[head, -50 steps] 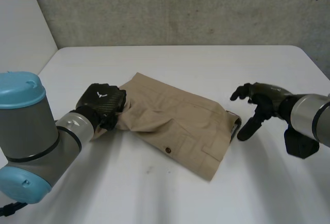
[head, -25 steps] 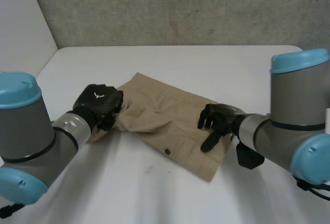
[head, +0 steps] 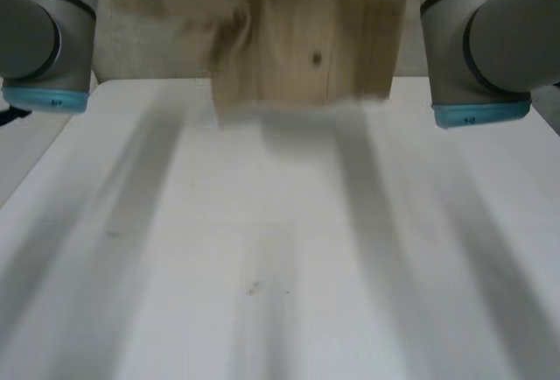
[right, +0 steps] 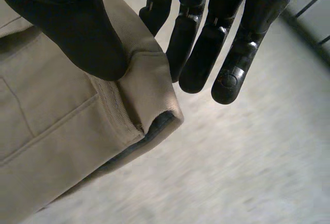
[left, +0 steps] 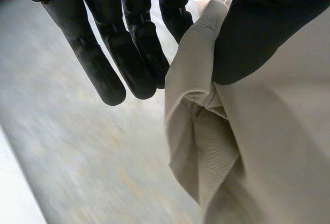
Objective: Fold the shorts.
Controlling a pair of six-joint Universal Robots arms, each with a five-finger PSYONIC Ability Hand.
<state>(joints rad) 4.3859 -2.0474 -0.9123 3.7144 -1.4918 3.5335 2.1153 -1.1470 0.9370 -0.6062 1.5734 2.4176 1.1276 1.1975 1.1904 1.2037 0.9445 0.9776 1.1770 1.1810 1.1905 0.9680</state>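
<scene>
Hanging cloth: the shorts [head: 306,38], tan woven twill, are dangling blurred at the upper middle of the head view, above the white bench [head: 262,266].
Left hand [left: 98,64]: its thumb is pinching a bunched, creased edge against straight black fingers [left: 144,48].
Right hand [right: 201,53]: its thumb is pinching a stitched hem with darker lining against the fingers [right: 242,53].
Cut off: the cloth's top is running past the upper edge between left arm [head: 39,30] and right arm [head: 490,38].

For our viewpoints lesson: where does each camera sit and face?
Head view: high between left arm and right arm, looking down at the table and hanging shorts.
Left wrist view: on that wrist, looking along the left robot hand pinching the shorts.
Right wrist view: likewise, right robot hand pinching the shorts' edge.
All three share the shorts.
</scene>
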